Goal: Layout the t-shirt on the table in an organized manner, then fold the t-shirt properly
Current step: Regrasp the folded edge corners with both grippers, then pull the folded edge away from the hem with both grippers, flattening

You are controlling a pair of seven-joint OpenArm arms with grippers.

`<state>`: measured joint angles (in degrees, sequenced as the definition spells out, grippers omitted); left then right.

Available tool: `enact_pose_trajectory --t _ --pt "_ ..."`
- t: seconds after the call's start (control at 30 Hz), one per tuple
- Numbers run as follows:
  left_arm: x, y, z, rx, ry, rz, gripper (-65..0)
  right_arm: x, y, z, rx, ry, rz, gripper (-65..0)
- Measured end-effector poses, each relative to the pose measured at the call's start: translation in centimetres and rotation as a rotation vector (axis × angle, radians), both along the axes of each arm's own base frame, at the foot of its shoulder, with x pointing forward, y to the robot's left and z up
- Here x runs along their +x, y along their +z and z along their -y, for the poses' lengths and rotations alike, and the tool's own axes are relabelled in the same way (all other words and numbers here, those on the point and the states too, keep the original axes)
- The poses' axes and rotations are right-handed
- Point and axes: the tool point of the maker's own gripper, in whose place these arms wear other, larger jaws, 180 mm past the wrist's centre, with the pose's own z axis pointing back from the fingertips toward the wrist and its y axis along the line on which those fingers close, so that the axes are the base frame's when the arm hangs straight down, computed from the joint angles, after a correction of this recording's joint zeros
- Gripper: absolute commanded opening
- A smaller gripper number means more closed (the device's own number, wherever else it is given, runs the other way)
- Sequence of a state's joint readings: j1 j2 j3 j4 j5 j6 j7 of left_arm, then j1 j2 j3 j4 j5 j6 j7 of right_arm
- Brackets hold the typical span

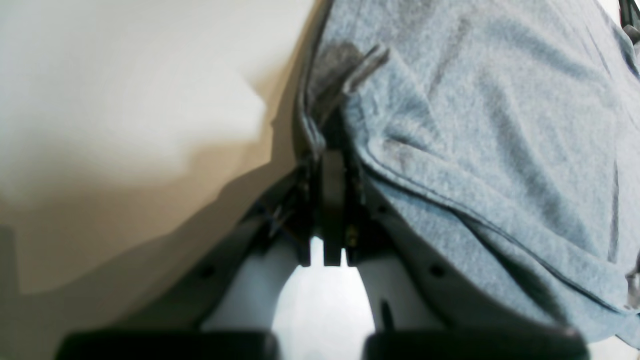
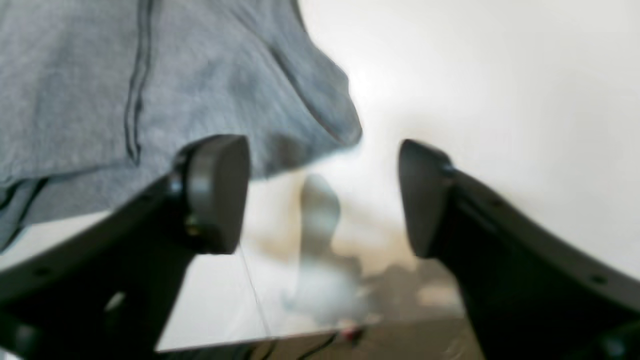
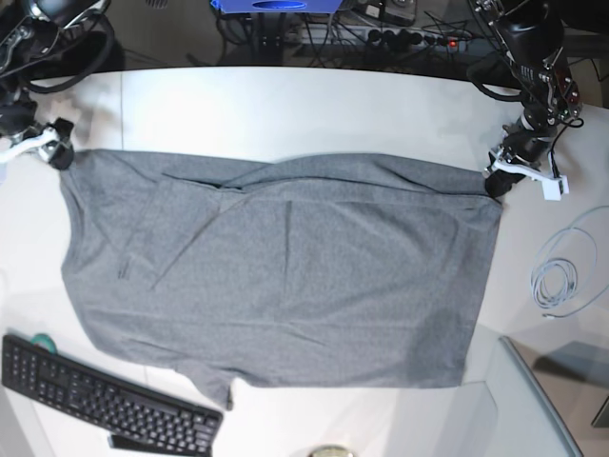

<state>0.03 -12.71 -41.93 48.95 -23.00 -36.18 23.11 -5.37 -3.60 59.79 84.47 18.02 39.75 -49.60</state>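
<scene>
White table [image 3: 285, 105] carries the t-shirt [image 3: 285, 276] spread wide; left gripper [image 3: 497, 181] pinches 1 far corner shut, right gripper [image 3: 59, 150] gapes empty beside the other, so tug evenly.

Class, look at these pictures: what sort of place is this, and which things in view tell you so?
Probably a robotics lab or workshop bench: a white table with a t-shirt spread on it, a black keyboard, a coiled white cable, and tangled wires with a power strip behind.

Even bright overhead light, glare on the table [image 2: 500, 75], right wrist view blurred, base view sharp
</scene>
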Motion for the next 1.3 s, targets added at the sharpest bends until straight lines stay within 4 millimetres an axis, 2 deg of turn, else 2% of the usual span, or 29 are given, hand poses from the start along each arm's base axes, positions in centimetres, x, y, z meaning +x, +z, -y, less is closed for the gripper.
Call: enact_pose_trajectory --t 0.07,0.2,0.5,0.57,0.63,0.7,0.73,0.8,0.87,0.97,1.07,1.13,1.2,1.3 --pt "0.0 0.0 0.0 0.000 -0.001 -0.001 -65.0 -0.6 -1.8 -0.5 0.066 -0.008 -0.057 -18.3" --pt "0.0 0.0 0.0 0.000 -0.001 0.000 -65.0 -0.2 -3.1 -1.1 0.135 -0.039 -0.055 -18.3" --pt "0.0 0.0 0.0 0.000 -0.003 -0.002 -65.0 3.3 -3.5 -2.4 0.231 -0.049 0.024 -19.1" --pt "0.0 0.0 0.0 0.000 -0.003 -0.002 -65.0 3.5 -3.5 -2.7 0.236 -0.043 0.023 -26.9" --pt "0.1 0.0 0.0 0.000 -0.003 0.000 -65.0 3.3 -3.8 -3.0 0.238 -0.031 -0.001 -42.8" --pt "0.1 0.0 0.1 0.001 -0.005 -0.002 -65.0 2.7 -4.2 -3.3 0.245 -0.024 -0.030 -62.1" --pt "0.1 0.0 0.0 0.002 -0.005 -0.002 -65.0 2.4 -4.4 -3.5 0.244 -0.021 -0.043 -65.0" --pt "0.3 0.4 0.0 0.022 -0.023 -0.007 -65.0 2.3 -4.4 -3.6 0.248 -0.023 -0.043 -62.9" --pt "0.0 0.7 0.3 0.049 -0.077 -0.060 -65.0 2.3 -3.9 -3.1 0.218 -0.002 -0.062 -65.0" --pt "-0.1 1.9 -0.1 0.108 -0.141 -0.128 -65.0 2.8 -1.9 -1.8 0.152 0.053 -0.094 -64.7" --pt "1.3 5.0 -2.2 0.164 -0.095 -0.071 -65.0 4.7 1.1 -0.7 0.085 0.093 -0.070 -64.7" --pt "1.6 6.0 -2.7 0.187 -0.096 -0.060 -65.0 5.2 2.5 0.1 0.060 0.100 -0.074 -64.7" --pt "0.9 5.6 -2.6 0.186 -0.107 -0.079 -65.0 4.8 2.7 0.7 0.062 0.069 -0.093 -64.7" --pt "-2.1 3.6 -1.8 0.166 -0.112 -0.145 -65.0 2.8 1.7 0.9 0.060 0.064 -0.147 -64.7"
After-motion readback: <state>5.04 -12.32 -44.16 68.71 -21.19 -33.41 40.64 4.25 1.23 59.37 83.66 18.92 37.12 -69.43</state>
